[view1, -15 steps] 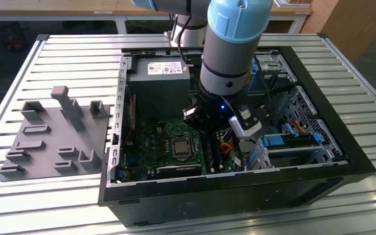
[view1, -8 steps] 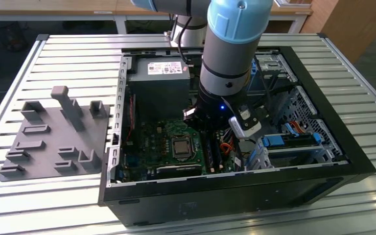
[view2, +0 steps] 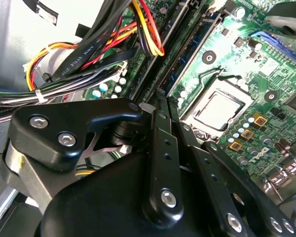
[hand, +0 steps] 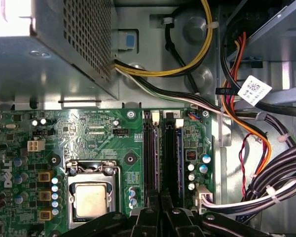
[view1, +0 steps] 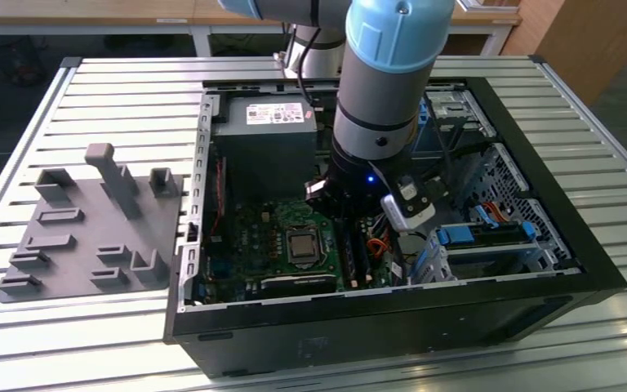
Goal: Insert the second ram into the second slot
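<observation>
Open computer case (view1: 575,269) on slatted table (view1: 128,90), gripper (hand: 160,205) over motherboard slots, fingers nearly closed, apparently pinching thin dark-edged second ram (hand: 179,158)

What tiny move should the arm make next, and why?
Probably ease straight down: the gripper hangs directly over the two long memory slots on the motherboard, where a thin blue board lies along one slot, so sideways motion looks unneeded.

In the exterior view the arm (view1: 384,98) hides the middle of the computer case (view1: 575,269), and its top is cut off. In both wrist views the end effector (hand: 160,207) covers the near ends of the slots (hand: 160,148). The second ram can be made out.
</observation>
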Controlling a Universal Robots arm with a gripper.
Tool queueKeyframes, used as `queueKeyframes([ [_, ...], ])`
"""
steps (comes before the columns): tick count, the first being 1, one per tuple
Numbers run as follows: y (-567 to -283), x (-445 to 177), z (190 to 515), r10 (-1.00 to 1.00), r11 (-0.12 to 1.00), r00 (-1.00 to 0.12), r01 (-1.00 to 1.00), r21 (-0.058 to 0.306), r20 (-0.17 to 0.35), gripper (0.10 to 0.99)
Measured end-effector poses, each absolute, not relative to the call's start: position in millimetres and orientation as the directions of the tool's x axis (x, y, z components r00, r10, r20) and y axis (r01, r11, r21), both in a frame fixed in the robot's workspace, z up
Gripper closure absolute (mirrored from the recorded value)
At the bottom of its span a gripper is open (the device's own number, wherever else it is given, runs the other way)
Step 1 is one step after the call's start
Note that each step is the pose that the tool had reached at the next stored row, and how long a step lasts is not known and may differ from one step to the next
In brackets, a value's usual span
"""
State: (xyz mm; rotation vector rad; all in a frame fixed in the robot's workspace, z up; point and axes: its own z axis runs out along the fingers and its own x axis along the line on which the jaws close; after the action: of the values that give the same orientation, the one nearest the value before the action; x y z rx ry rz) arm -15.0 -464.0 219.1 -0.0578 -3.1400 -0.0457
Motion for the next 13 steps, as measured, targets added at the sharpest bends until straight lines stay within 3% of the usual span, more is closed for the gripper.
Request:
queueKeyframes([
  [13,-464.0,-14.9,217.7,0.039,0.999,-0.999,0.039,0.029,0.001,0.957],
])
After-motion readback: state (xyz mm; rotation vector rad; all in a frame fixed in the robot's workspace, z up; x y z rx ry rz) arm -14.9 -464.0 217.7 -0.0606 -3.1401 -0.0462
